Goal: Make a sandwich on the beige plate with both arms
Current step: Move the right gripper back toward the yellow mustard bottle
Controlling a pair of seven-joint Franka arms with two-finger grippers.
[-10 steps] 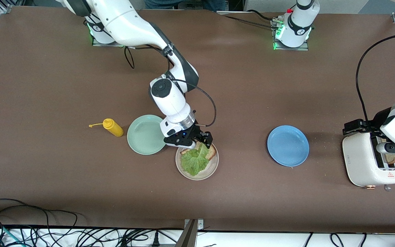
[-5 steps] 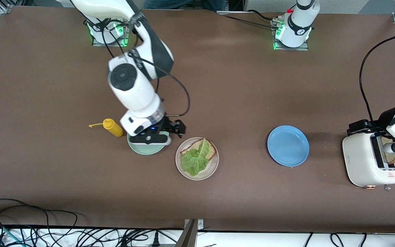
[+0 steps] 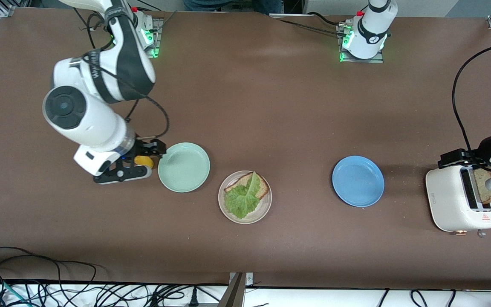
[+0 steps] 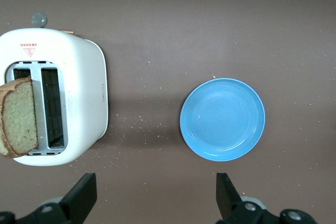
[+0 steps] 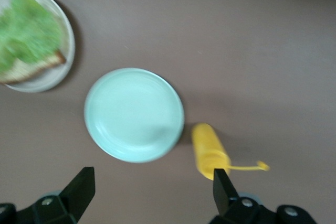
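The beige plate (image 3: 263,208) sits near the table's middle with one brown bread slice (image 3: 261,186) on it and a green lettuce leaf (image 3: 242,199) lying over the slice. A second bread slice (image 3: 485,192) stands in a slot of the white toaster (image 3: 448,204). My right gripper (image 3: 137,162) hangs open and empty over the yellow mustard bottle (image 3: 144,160), beside the mint plate. My left gripper (image 3: 484,175) is up in the air by the toaster, open (image 4: 155,200), holding nothing. The right wrist view shows the lettuce (image 5: 26,30) and beige plate (image 5: 65,61) off to one side.
A mint green plate (image 3: 183,167) lies bare between the mustard bottle and the beige plate. A bare blue plate (image 3: 358,181) lies between the beige plate and the toaster. Crumbs dot the table near the toaster (image 4: 52,93). Cables run along the table's near edge.
My right arm has pulled away from the beige plate, crossed the mint plate and now hangs over the mustard bottle; the lettuce stays on the bread. The left hand has drifted slightly toward the table's end.
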